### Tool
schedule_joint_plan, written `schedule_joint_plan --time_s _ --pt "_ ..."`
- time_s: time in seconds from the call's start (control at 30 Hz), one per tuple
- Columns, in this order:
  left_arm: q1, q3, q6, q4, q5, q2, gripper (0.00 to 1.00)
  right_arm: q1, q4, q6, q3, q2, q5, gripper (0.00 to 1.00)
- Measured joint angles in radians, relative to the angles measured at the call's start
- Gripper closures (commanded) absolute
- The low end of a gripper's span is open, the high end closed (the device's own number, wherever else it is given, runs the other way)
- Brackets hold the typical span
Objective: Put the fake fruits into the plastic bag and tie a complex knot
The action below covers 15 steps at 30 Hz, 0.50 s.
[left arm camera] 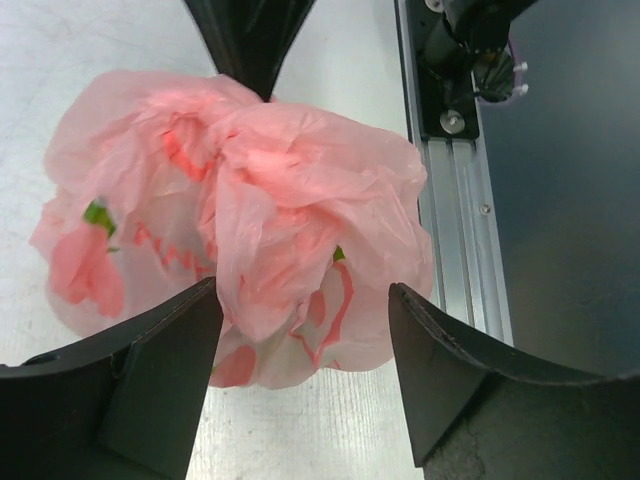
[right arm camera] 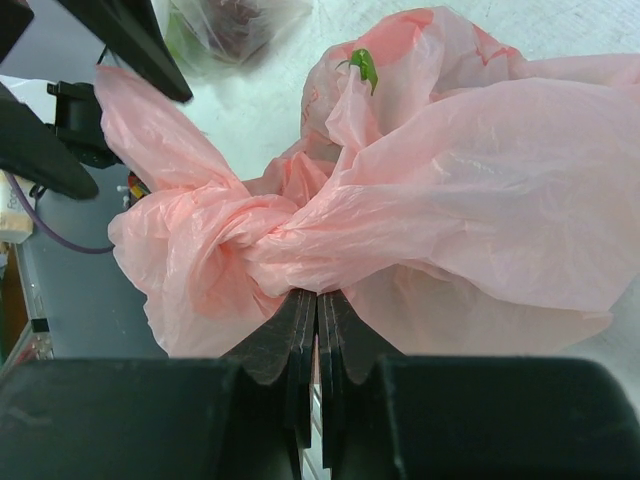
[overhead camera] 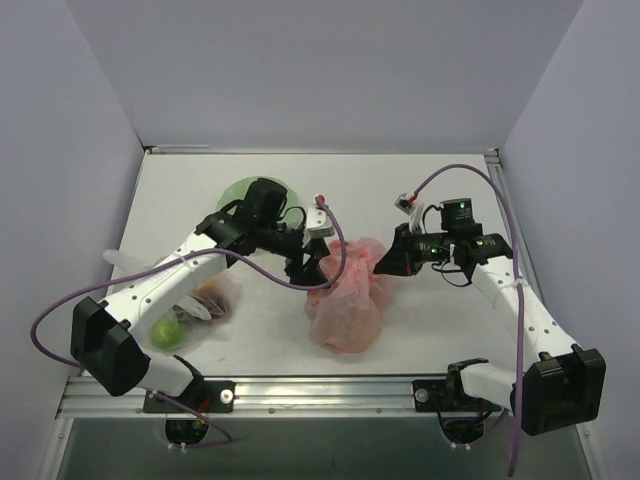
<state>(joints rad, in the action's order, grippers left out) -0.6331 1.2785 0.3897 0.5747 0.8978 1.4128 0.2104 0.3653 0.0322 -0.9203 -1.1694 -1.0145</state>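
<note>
- Risk: the twist in the pink plastic bag [overhead camera: 345, 300] looks loose. With only one side pinched it may unwind, and a hard pull could tear the thin film.
- Left gripper [left arm camera: 300, 300]: jaws wide apart, straddling the bag's bunched top, clamping nothing.
- Right gripper [right arm camera: 316, 305]: jaws closed, pinching the twisted plastic at the knot.
- The bag lies on the table [overhead camera: 450, 190] between both arms, with a green leaf [right arm camera: 362, 65] showing at its top.

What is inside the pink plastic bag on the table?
Only a small green leaf shows at a fold of the pink bag. The crumpled plastic covers the rest, so its other contents cannot be identified.
</note>
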Motion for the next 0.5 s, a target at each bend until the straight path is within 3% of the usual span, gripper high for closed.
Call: schedule_joint_plan --time_s 0.07,0.17,0.2,0.33,0.5 --pt "-0.043 0.004 0.013 0.010 -0.027 0.010 0.29 0.005 0.013 0.012 -0.006 0.000 0.010 1.00" --pt "-0.071 0.009 0.011 0.012 -0.074 0.027 0.49 0.008 0.031 0.029 -0.015 0.000 0.023 1.00" --pt "-0.073 0.012 0.006 0.010 -0.093 0.033 0.68 0.008 0.038 0.036 -0.019 0.000 0.027 1.00" --pt "-0.072 0.014 -0.026 -0.005 -0.154 0.039 1.00 0.007 0.071 0.073 -0.035 0.000 0.051 1.00" --pt "-0.059 -0.003 -0.048 -0.024 -0.194 0.027 1.00 -0.021 0.122 0.134 -0.061 0.001 0.072 1.00"
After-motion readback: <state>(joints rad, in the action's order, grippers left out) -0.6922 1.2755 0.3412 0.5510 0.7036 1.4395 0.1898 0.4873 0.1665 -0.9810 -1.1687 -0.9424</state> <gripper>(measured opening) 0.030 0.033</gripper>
